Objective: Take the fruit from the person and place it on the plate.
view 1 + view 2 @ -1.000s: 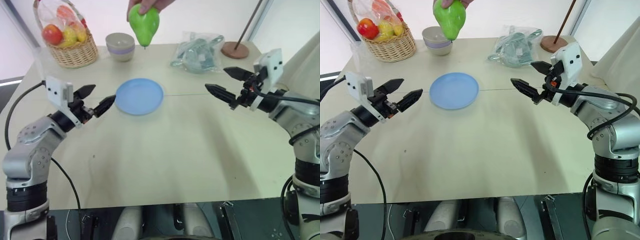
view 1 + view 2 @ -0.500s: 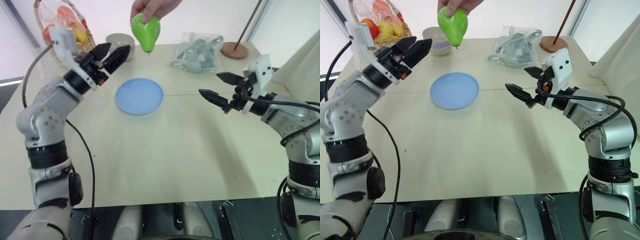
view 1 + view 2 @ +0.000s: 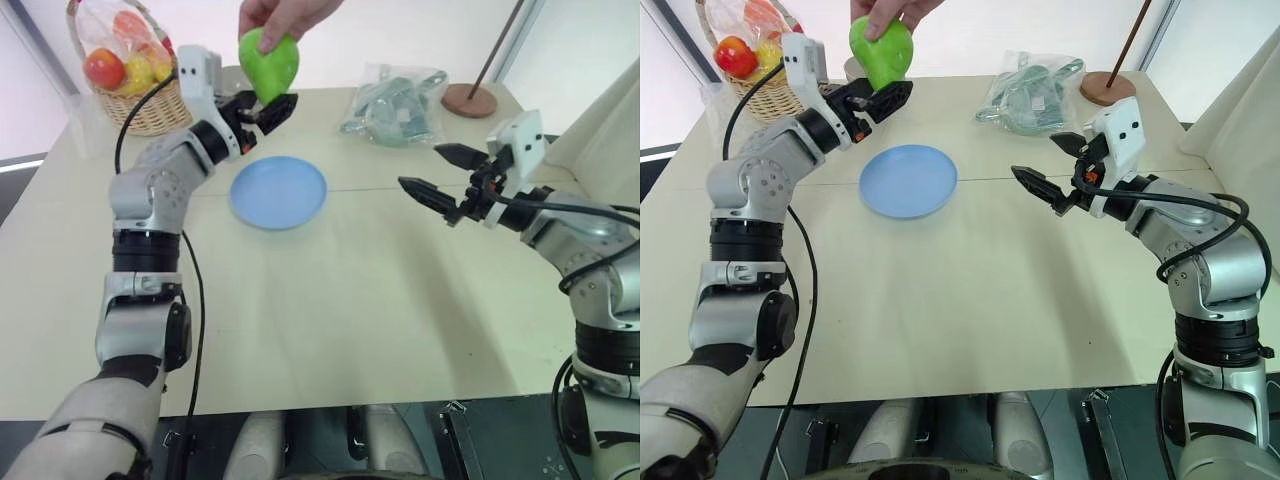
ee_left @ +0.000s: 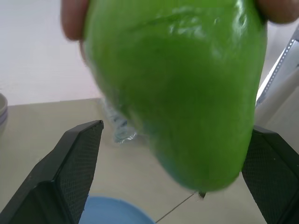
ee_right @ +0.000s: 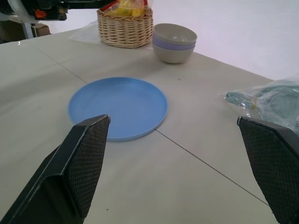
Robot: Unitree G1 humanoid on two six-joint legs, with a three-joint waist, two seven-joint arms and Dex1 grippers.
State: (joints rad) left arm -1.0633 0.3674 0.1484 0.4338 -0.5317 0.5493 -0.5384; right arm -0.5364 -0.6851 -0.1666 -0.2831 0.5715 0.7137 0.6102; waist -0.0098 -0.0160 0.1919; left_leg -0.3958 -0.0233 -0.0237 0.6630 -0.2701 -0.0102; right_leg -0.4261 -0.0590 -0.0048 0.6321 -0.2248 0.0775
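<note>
Above the table's (image 3: 330, 330) far side, fruit (image 3: 268, 64) was held by person's hand (image 3: 285, 15) | left gripper (image 3: 268, 110) jaws spread wide around it, unclosed | right gripper (image 3: 440, 172) jaws open, empty | plate (image 3: 279, 192) bare below.

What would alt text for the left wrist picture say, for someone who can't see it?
A glossy green pear, held from above by a person's fingers, hangs between the two open black fingers of the robot's left pincer, neither finger touching it. Below lie a beige table and the edge of a blue plate.
</note>
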